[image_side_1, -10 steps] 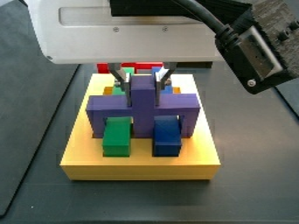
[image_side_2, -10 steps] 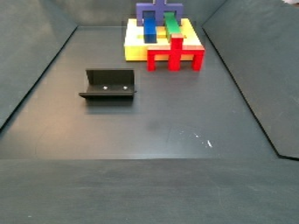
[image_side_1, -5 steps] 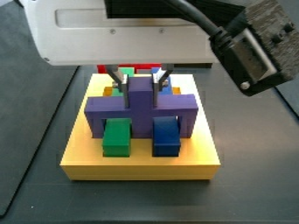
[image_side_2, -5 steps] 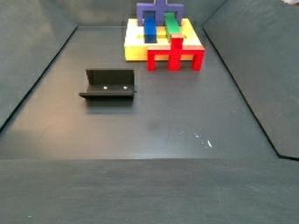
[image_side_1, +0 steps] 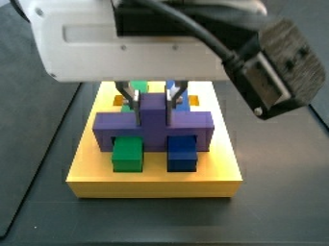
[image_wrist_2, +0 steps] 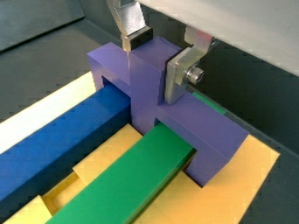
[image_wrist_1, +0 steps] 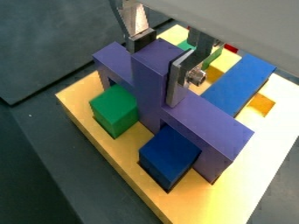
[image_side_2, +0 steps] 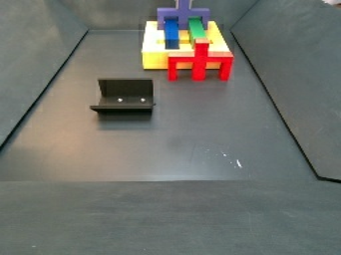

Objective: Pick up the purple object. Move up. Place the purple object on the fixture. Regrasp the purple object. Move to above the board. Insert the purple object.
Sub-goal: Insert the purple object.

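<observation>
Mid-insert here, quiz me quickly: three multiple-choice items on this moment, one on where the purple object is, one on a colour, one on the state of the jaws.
1. Where is the purple object?
A. on the fixture
B. on the board, straddling the two bars
C. lying on the floor

2. What colours are the two long bars under it?
A. green and blue
B. red and yellow
C. both green

3. How do the jaws stand?
A. wide open above the floor
B. shut on the fixture
C. on either side of the centre post

Key: 1 B, its legs stand on the yellow board and the black fixture is bare. 2 A, the green bar and blue bar run under the bridge. 3 C, the gripper has a silver finger against each side of the post in both wrist views.
</observation>
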Robot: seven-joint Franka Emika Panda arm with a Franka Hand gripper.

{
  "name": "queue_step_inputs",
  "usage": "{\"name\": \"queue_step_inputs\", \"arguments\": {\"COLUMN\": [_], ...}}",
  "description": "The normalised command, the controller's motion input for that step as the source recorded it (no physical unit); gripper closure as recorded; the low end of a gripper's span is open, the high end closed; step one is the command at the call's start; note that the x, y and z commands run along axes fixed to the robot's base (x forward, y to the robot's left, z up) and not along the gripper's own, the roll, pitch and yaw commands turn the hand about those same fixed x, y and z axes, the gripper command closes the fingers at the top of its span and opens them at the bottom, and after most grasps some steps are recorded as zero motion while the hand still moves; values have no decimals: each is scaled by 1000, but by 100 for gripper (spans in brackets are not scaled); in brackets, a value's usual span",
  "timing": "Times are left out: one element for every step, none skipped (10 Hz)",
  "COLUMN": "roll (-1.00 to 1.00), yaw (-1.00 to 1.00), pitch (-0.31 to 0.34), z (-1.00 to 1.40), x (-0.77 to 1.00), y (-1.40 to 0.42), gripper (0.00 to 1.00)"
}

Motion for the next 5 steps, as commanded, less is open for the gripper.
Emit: {"name": "queue_step_inputs", "arguments": {"roll": [-213,-221,-119,0,0], "yaw": [100,74,66,0,0], "pitch": [-114,-117,-126,-16,0], "z": [-654,-671,-574,0,0], "x": [89,0,0,0,0], "y": [137,114,49,0,0], "gripper": [100,100,100,100,100]}}
